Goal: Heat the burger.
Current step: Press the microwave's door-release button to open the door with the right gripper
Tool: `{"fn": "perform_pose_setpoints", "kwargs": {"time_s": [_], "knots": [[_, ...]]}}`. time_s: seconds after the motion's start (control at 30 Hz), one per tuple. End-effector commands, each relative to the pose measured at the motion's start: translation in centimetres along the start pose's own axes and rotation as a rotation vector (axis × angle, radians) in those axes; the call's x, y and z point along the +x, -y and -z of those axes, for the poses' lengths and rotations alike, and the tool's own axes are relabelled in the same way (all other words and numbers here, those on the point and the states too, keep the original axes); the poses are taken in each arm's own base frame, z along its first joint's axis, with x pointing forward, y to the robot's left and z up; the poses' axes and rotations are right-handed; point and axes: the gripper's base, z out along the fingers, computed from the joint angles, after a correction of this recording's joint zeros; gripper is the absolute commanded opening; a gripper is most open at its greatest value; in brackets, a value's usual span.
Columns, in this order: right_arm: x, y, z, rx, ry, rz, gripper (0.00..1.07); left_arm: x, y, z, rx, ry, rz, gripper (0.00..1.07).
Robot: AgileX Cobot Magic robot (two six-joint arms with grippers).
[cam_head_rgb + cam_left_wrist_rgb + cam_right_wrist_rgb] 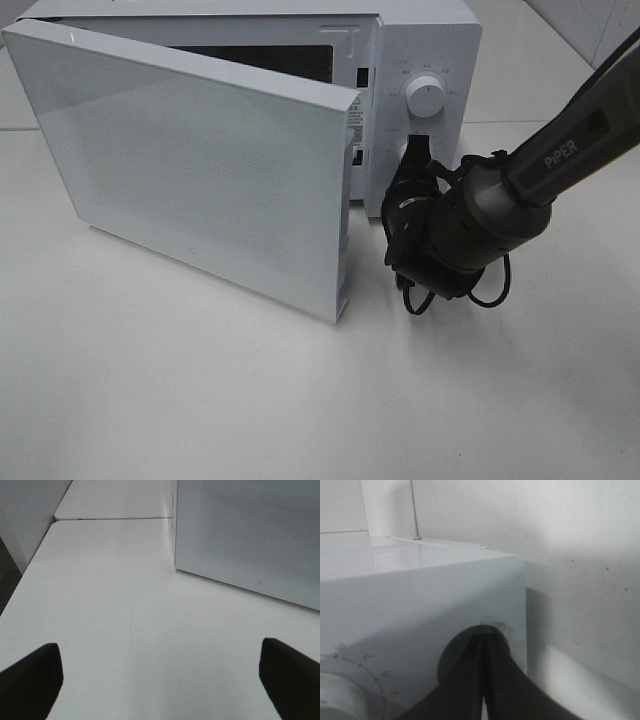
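Note:
The burger is out of view in all three views. The white microwave [425,40] stands at the back with its door [190,170] swung partly open toward the front left; only a dark strip of its inside shows. My right gripper [414,150] is shut with nothing in it. Its tips [485,642] press into the dark round button on the control panel, just below the white knob [427,98]. My left gripper [160,680] does not show in the exterior high view. It hangs open over bare table, fingers [30,680] far apart, short of the door's outer face [250,535].
The white table [200,400] spreads in front of the microwave. The open door juts over the table's left middle. The right arm [560,160] with its dangling cable [490,290] crosses in from the right. A table edge and a seam [115,519] show in the left wrist view.

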Motion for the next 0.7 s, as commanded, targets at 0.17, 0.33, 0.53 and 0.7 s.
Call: {"fn": "perform_pose_setpoints", "kwargs": {"time_s": [0.17,0.33,0.53,0.7], "knots": [[0.53,-5.55,-1.03,-0.316,-0.026,0.046,0.00,0.23,0.09,0.14,0.005,0.018,0.010,1.00],[0.61,-5.53,-0.98,-0.298,-0.035,0.056,0.00,0.23,0.09,0.14,0.005,0.018,0.010,1.00],[0.83,-5.33,-0.95,-0.272,-0.050,0.060,0.00,0.23,0.09,0.14,0.005,0.018,0.010,1.00],[0.87,-5.31,-0.51,-0.236,-0.079,0.086,0.00,0.23,0.09,0.14,0.005,0.018,0.010,1.00]]}}
